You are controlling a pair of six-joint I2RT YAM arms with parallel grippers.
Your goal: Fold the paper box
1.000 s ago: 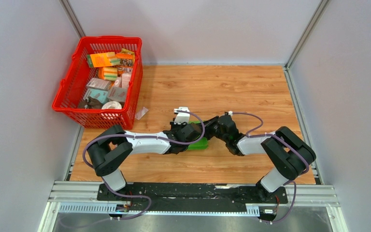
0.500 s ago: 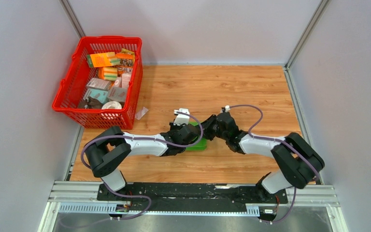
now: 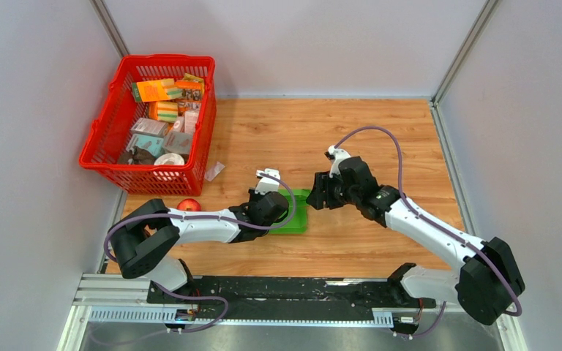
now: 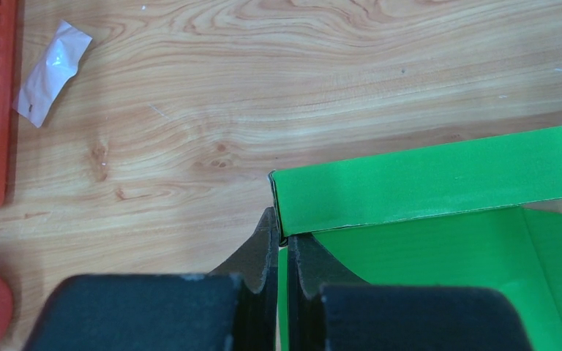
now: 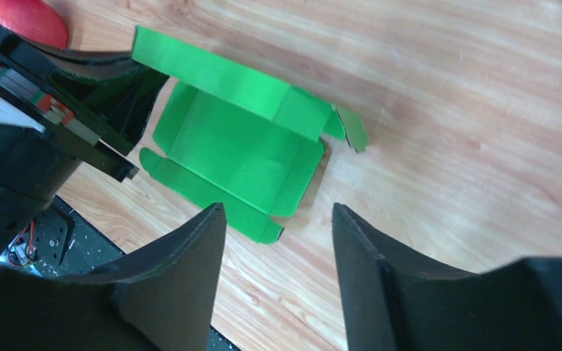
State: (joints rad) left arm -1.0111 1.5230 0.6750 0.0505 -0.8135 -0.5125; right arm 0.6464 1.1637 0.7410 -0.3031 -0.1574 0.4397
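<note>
The left gripper is clamped down on a thin edge of the paper box, right at the corner where one long wall stands up. The right gripper is the one that changed. A second ago it was jammed in over the box next to the left one; now it has backed off and hangs just beside the box, jaws partly open and holding nothing.

With it out of the way, the wrist view shows the green card as an open tray: flat base, one long wall raised, side flaps loose. It sits on the wooden table in the middle, near the front edge.

The left arm has also slid back, which uncovers a red round thing by its elbow. The red basket and the small white packet haven't budged.
</note>
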